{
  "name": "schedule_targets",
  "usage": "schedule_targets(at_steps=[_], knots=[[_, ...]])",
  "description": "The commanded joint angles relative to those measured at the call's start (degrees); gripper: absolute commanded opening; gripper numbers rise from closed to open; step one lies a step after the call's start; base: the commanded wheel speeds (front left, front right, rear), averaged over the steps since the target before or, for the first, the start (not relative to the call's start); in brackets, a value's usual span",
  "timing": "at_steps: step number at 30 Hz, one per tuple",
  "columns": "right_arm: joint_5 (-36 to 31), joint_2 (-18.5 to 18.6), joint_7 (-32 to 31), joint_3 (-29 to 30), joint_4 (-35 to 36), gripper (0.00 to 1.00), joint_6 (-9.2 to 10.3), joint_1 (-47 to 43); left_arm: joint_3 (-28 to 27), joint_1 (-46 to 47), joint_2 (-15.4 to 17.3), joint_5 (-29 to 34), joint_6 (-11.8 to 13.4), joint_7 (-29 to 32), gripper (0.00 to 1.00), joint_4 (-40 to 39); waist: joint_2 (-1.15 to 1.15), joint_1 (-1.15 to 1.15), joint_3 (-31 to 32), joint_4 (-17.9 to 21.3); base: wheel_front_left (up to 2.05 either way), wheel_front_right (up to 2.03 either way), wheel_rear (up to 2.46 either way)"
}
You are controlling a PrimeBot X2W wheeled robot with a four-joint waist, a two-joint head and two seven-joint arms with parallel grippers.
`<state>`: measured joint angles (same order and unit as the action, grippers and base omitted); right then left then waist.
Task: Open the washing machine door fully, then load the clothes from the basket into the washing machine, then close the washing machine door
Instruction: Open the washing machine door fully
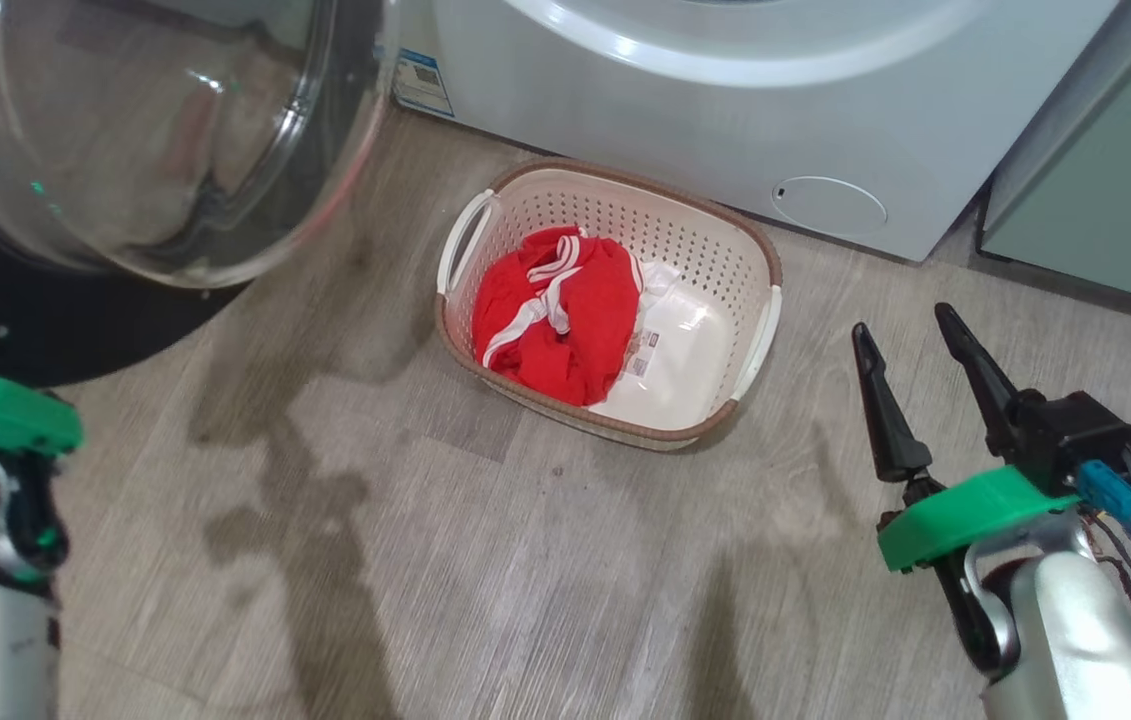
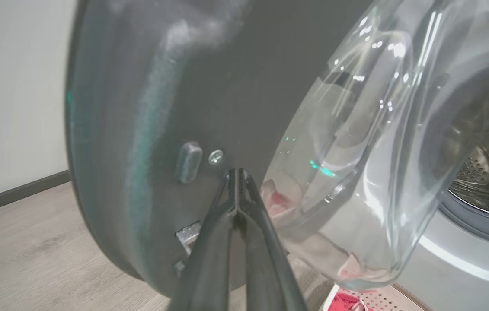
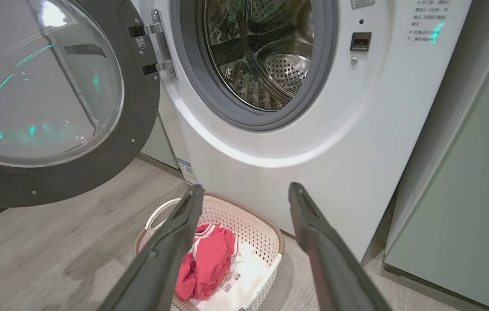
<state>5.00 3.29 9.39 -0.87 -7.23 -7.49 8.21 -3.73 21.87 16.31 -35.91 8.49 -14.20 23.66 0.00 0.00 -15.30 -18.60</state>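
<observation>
The washing machine door (image 3: 45, 86) stands swung open to the left. The clothes (image 1: 557, 315) lie in the basket (image 1: 645, 215) before the washing machine (image 3: 270, 147); loading and closing remain. Left jaws are shut, empty, by the door's rim; right jaws are spread wide, empty, near the basket.

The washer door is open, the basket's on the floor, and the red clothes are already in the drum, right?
No: the red clothes lie in the basket, not the drum, as the head view shows. The rest is right.
</observation>
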Motion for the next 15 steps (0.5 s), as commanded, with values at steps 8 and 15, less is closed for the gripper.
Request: schedule_targets(at_steps=[8,15], knots=[[-0.77,0.33,-0.59,-1.37,2.33,1.00,0.00,2.65,-7.49,6.79,4.49,1.50,-2.90,-0.78,0.00,4.26,0.00,0.00,-0.89,0.18,0.00,0.00,0.00],[-0.60,0.25,-0.40,-1.73,1.77,1.00,0.00,2.69,-11.09,5.83,2.36,5.53,-4.44,-0.79,0.00,4.11,0.00,0.00,-0.31,0.40,0.00,0.00,0.00]])
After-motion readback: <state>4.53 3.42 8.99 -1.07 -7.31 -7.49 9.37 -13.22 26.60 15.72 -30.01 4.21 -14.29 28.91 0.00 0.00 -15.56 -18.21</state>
